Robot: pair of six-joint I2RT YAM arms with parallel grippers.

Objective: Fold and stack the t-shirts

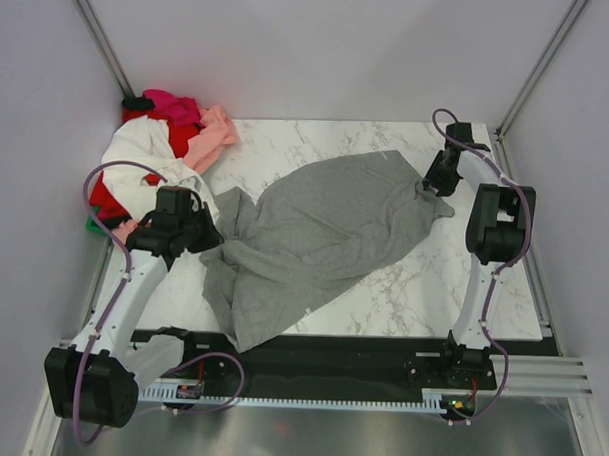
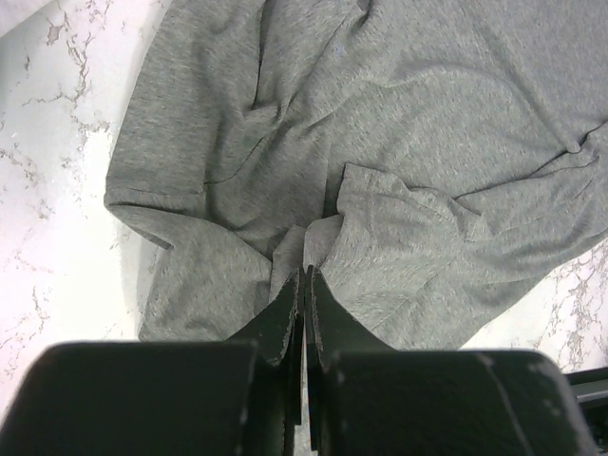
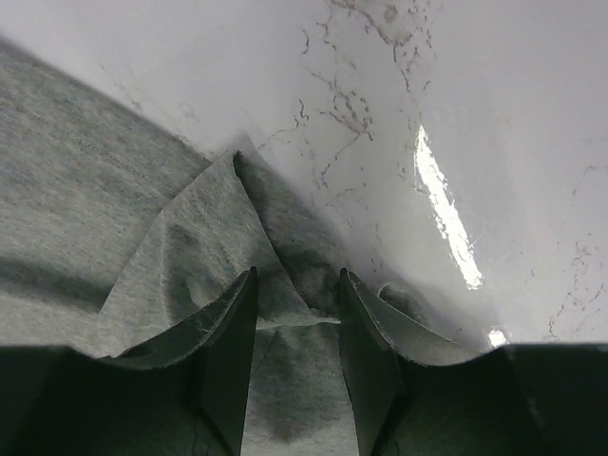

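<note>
Left wrist shows left gripper [image 2: 304, 277] pinching grey t-shirt [image 2: 380, 123], tips buried; right gripper [image 3: 296, 285] gapes.

The left arm [image 1: 133, 277] hides part of the piled t-shirts [image 1: 152, 143]; wrist views cut off the grey t-shirt [image 2: 380, 142].

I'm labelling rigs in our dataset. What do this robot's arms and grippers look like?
The left arm and right arm have white tubular links with blocky black joint housings. A purple cable loops along each. The left gripper and right gripper are black and taper toward the tips.
</note>
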